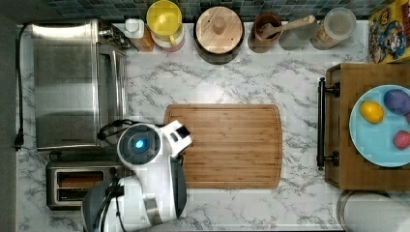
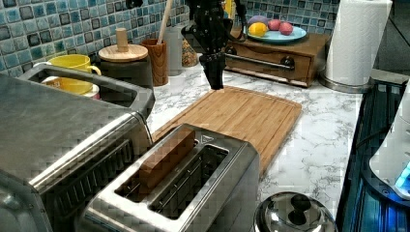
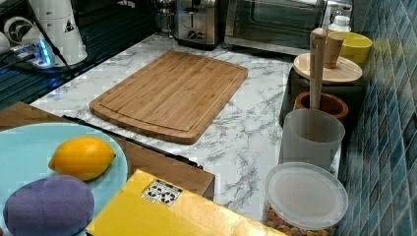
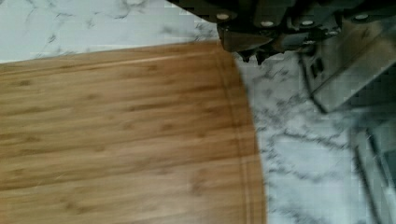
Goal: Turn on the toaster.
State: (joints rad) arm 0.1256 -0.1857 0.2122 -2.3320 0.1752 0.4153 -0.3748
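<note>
Top view puts the toaster (image 1: 82, 185) at the lower left of the frame, on the marble table (image 1: 300, 82) just below the big toaster oven (image 1: 72, 82), with the robot's white arm (image 1: 145, 164) partly over its right end. Left view shows the toaster large at the bottom centre, a slice of bread (image 2: 164, 157) standing in one of its two slots. It is a stiff steel box, probably light enough to skid on smooth marble, so my guess is a push straight down on the side lever works better than any sideways shove; the lever itself I cannot make out from these angles. Brushed steel is slippery, so the lever's black tab is the place to press.

Left view's upper middle has the hand (image 2: 213, 77) hanging high over the near end of the cutting board (image 2: 237, 113), off to the side of the toaster, and whether it is spread or pressed together I cannot tell. Jars and a mug (image 1: 165, 21) line the tiled back wall, leaving open marble around the board
</note>
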